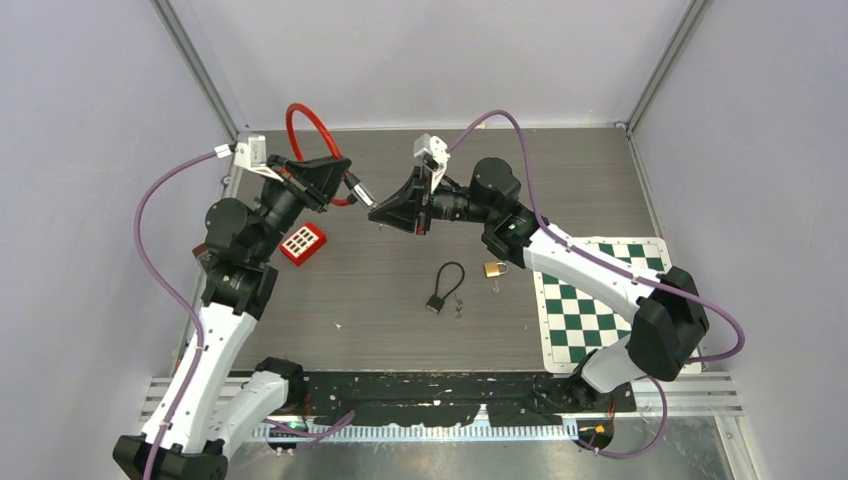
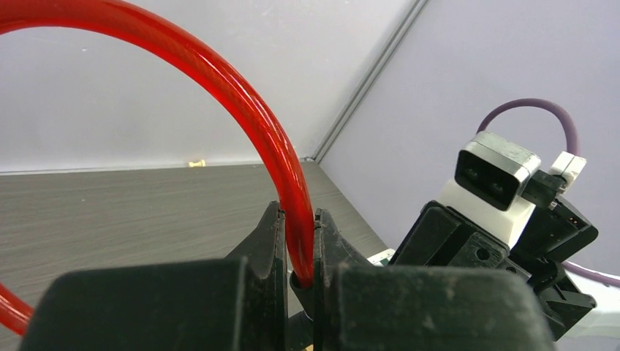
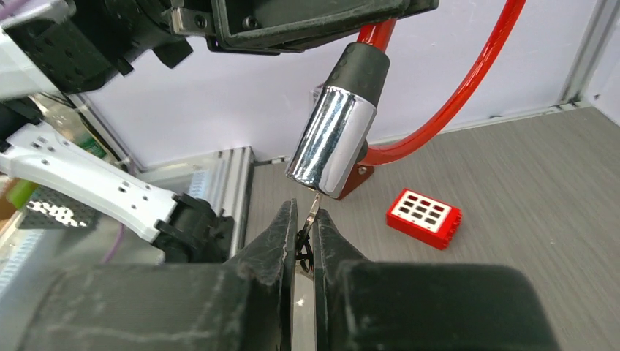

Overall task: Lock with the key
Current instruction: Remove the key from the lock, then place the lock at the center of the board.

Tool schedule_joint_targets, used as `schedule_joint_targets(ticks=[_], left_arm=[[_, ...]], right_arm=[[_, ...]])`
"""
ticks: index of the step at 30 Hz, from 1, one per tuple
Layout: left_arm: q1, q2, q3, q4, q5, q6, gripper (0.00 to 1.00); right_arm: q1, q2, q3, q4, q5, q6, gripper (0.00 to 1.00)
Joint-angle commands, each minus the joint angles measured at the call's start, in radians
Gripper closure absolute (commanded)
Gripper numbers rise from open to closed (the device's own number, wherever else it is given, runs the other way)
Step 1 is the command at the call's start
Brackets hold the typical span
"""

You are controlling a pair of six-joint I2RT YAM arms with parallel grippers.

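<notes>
— Pale lilac walls on three sides, and a dark grey wood-grain desk (image 1: 400,340) in the middle. What sits on it?

— A red plastic block with a white grid top (image 1: 303,242) lies at the left. Near the centre is a small black padlock with a thin wire shackle (image 1: 436,303), and just right of it a brass padlock (image 1: 494,269). A green-and-white chequered mat (image 1: 590,310) covers the right edge.

— And the arms?

— Both are raised above the far half of the desk, their tips nearly meeting. The left tool (image 2: 298,234) is clenched on a thick red plastic-coated cable loop (image 2: 241,110), which arches up and back toward the rear wall.

— Where is the lock itself?

— In the air. A shiny chrome lock cylinder (image 3: 333,142) with a black collar hangs tilted from the cable end, just below the left tool, above the block in the right wrist view.

— The key?

— A thin metal key (image 3: 313,208) is pinched upright in the right tool (image 3: 305,227), fingers closed on it. Its tip meets the lower end face of the cylinder; how far it has gone in, I cannot tell.
</notes>
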State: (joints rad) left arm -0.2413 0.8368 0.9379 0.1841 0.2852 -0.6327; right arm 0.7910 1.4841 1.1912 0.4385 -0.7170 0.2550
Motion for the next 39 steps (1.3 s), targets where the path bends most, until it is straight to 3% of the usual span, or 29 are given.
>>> schedule_joint_targets(ticks=[1, 3, 8, 22, 25, 30, 35, 39], left_arm=[[0.075, 0.037, 0.086, 0.339, -0.366, 0.155, 1.0], [0.08, 0.046, 0.101, 0.36, -0.369, 0.168, 1.0], [0.099, 0.063, 0.139, 0.385, -0.362, 0.176, 1.0], [0.103, 0.052, 0.139, 0.4, -0.471, 0.231, 1.0], [0.105, 0.041, 0.138, 0.396, -0.498, 0.247, 1.0], [0.105, 0.034, 0.15, 0.385, -0.509, 0.253, 1.0], [0.106, 0.042, 0.156, 0.373, -0.436, 0.213, 1.0], [0.106, 0.029, 0.12, 0.348, -0.359, 0.177, 1.0]], right_arm=[[0.02, -0.079, -0.04, -0.24, -0.312, -0.129, 0.95], [0.021, -0.087, -0.057, -0.364, -0.284, -0.305, 0.95], [0.021, -0.129, -0.167, -0.503, -0.15, -0.476, 0.95], [0.06, -0.238, -0.258, -0.461, 0.06, -0.583, 0.95], [0.073, -0.233, -0.279, -0.459, 0.142, -0.616, 0.95], [0.116, -0.226, -0.352, -0.406, 0.408, -0.71, 0.95], [0.109, -0.244, -0.328, -0.354, 0.331, -0.589, 0.95], [0.107, -0.167, -0.207, -0.41, 0.411, -0.438, 0.95]])
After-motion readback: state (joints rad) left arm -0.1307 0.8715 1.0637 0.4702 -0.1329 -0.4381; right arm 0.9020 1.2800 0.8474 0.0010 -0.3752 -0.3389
